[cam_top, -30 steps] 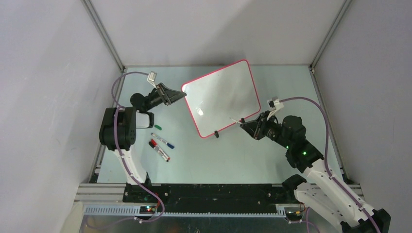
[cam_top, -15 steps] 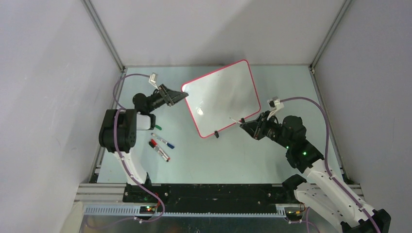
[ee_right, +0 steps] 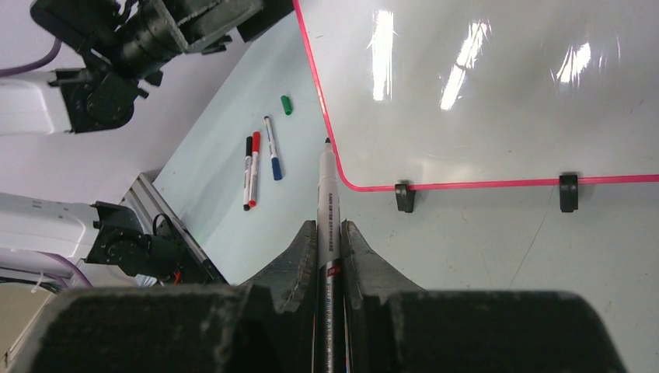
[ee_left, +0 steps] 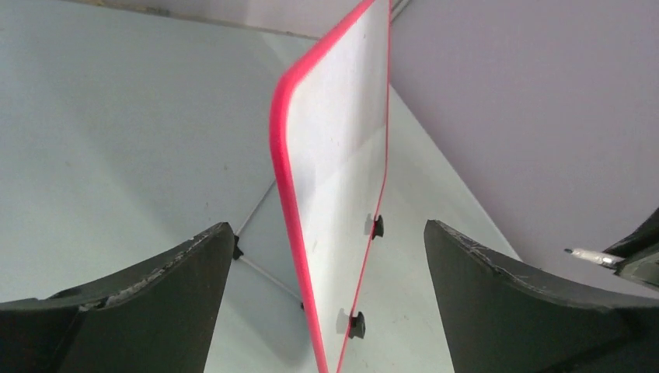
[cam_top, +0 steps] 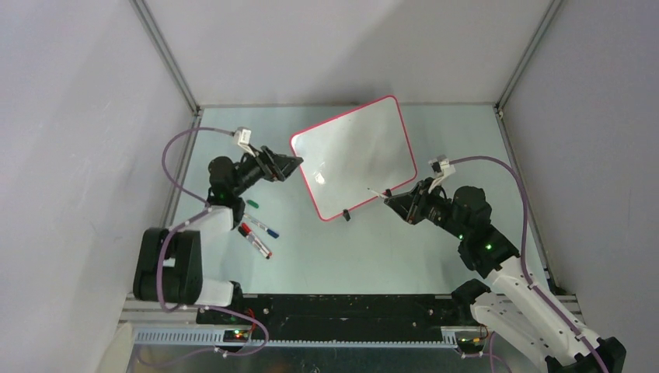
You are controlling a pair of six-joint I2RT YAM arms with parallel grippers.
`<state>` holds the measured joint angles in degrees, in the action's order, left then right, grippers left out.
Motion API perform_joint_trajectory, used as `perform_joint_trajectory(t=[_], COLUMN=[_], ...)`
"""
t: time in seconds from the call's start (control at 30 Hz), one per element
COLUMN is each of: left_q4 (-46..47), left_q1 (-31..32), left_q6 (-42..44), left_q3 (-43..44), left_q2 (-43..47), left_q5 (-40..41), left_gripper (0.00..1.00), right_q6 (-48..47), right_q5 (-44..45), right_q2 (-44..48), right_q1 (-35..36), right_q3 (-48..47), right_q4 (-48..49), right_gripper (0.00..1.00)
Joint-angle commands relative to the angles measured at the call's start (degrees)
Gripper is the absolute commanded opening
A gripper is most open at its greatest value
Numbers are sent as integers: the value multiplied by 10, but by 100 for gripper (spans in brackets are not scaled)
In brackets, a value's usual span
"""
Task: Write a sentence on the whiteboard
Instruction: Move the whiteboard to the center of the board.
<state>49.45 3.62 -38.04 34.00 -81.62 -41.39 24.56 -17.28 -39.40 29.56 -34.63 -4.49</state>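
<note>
The whiteboard (cam_top: 353,155) stands tilted on the table (cam_top: 373,249) and blocks any passage across the middle of the far half. At its left edge, the left gripper (cam_top: 292,164), jaws wide apart, occupies the approach. At its near right corner, the right gripper (cam_top: 391,199), closed on a marker (ee_right: 326,194), fills that side. Left of the board's near edge lie three pens (cam_top: 254,238) and a green cap (cam_top: 252,204). Bare table in front of the near edge, between pens and right arm, gives room to pass.
</note>
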Motion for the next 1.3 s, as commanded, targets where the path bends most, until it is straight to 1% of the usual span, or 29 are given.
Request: perform_joint_trajectory(t=[0.0,0.07,0.13,0.2,0.23,0.33,0.4,0.47,0.5,0.57,0.6,0.63,0.67,0.7,0.73,0.8,0.87,0.9,0.97,1.0,1.1,1.23,1.27], left_q4=[-84,-95,-121,-162,-169,-174,-172,-172,-166,-120,-80,-60,-23,8,19,34,24,-3,-52,-59,-26,-23,-17], left_q1=[33,38,41,43,46,49,49,50,49,50,49,50,49,50,49,49,49,49,49,48,49,52,53], left_q6=[72,70,74,81,82,75,71,69,60,48,47,43,31,6,-1,9,38,45,58,62,79,94,98], left_q3=[-59,-91,-115,-134,-148,-185,-214,-241,-260,-296,-309,-328,-357,-366,-378,-379,-369,-363,-347,-345,-348,-345,-327], left_q2=[80,122,170,238,254,333,379,421,431,444,442,440,435,431,427,419,420,427,439,441,448,439,425], left_q5=[117,152,178,208,232,281,345,389,399,420,438,448,473,484,496,487,454,432,423,414,346,311,297], left_gripper=[99,99,99,100,99,100,99,99,100,99,99,99,99,100,100,99,99,99,100,99,99,99,99], right_q6=[-9,-13,-15,-17,-17,-16,-12,-11,-11,-12,-13,-13,-13,-13,-12,-8,-3,0,3,4,-7,-29,-38], right_q5=[3,10,16,18,18,14,12,17,24,35,37,43,45,49,51,59,68,72,77,82,88,86,87], right_q2=[17,22,26,27,26,20,19,21,23,25,26,28,29,31,33,36,38,38,38,36,29,5,1], right_q1=[2,1,1,1,1,2,3,5,7,9,9,10,11,13,14,18,26,28,35,40,49,52,52], right_q3=[-25,-25,-25,-25,-25,-25,-25,-25,-25,-25,-25,-25,-25,-25,-25,-25,-23,-21,-17,-17,-17,-17,-17], right_q4=[12,12,16,19,20,26,27,21,14,4,0,-6,-12,-15,-20,-26,-28,-27,-24,-23,-13,33,45], right_gripper=[0,0,0,0,0,0,0,0,0,0,0,0,0,0,0,0,0,0,0,0,0,0,0])
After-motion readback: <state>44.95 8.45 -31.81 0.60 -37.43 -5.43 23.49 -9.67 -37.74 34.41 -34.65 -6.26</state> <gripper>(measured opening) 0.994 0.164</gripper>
